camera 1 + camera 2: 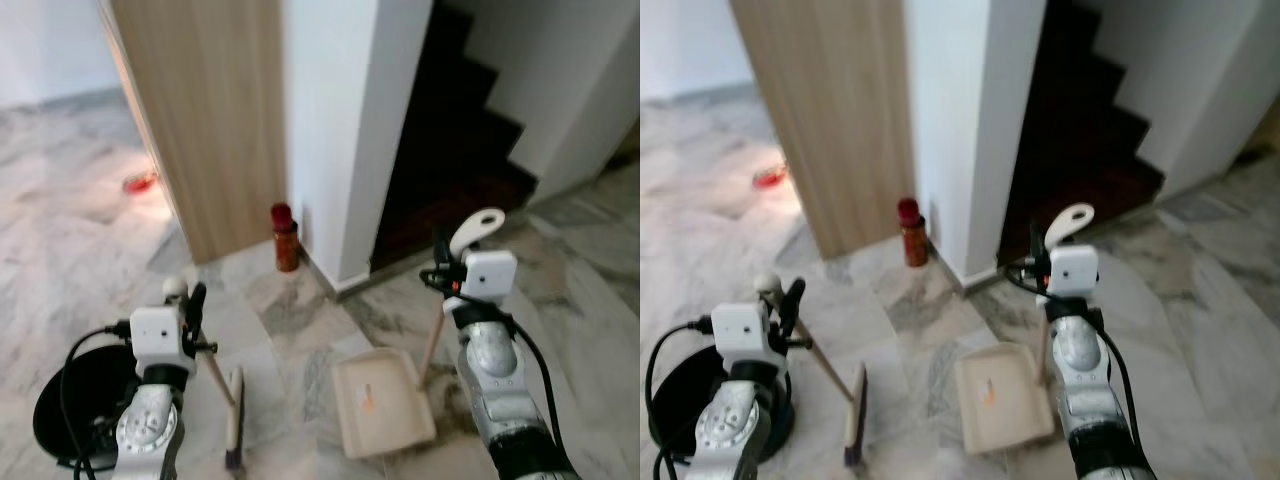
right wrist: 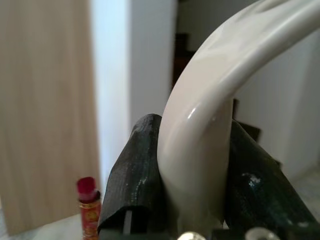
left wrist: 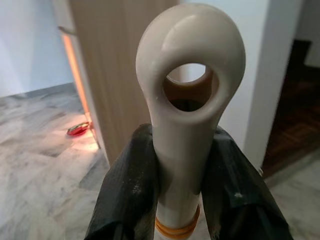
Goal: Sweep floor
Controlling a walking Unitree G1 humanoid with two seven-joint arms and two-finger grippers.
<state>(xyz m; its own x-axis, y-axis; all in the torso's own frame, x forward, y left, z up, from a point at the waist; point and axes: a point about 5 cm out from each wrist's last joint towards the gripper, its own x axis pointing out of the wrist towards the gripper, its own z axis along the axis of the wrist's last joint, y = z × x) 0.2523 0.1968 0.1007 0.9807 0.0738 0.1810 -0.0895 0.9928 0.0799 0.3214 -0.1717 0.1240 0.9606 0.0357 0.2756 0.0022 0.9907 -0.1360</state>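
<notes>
Left gripper (image 3: 182, 185) clamped on broom (image 1: 228, 400) handle top, bristles on the floor left of dustpan (image 1: 383, 400). Right gripper (image 2: 192, 185) pinches dustpan handle upright, tray flat, mouth facing broom to catch debris.

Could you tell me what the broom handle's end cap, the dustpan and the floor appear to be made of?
Broom handle's end cap: likely moulded plastic, smooth cream with soft sheen. Dustpan: matching cream plastic, glossy on the handle. Floor: looks like polished marble tile, grey veining and visible joints.
</notes>
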